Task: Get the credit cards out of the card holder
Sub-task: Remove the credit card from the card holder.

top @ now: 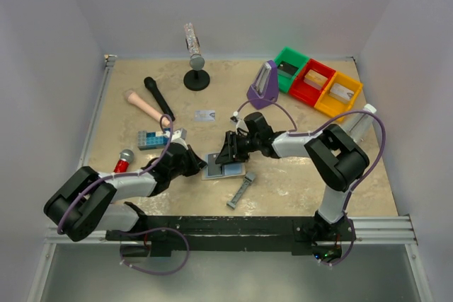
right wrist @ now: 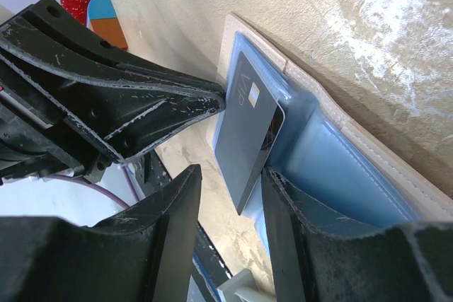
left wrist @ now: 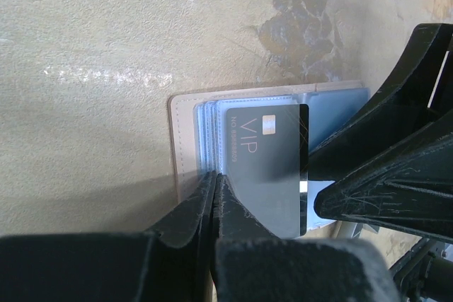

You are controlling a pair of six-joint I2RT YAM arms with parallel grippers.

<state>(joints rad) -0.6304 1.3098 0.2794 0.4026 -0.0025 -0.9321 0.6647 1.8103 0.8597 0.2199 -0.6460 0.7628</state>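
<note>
My left pincer [left wrist: 216, 178] is shut, tips on the blue pocket edge of the wallet [left wrist: 185, 139], lying open on the table [top: 283, 189]. My right pincer [right wrist: 232, 173] is half open, straddling a free corner of the dark card [left wrist: 265, 160], not clamping. The pincers crowd close, with little room between.

Looked like a robotics lab to me, some sort of test cell, not a home or shop. Two robot arms, left arm [top: 127, 185] & right arm [top: 333, 150], were bolted to a black bar [top: 226, 231] on an aluminium rail [top: 382, 230] at the near edge of the table [top: 297, 182], w/ purple cables [top: 375, 132] looping off them. Plain white walls [top: 233, 5] boxed the table in on 3 sides. The stuff on top was a random mix of props: toy brick [top: 151, 139], red mic [top: 124, 160], card holder [top: 210, 165], green bin [top: 290, 65], red bin [top: 311, 83], yellow bin [top: 338, 93].
</note>
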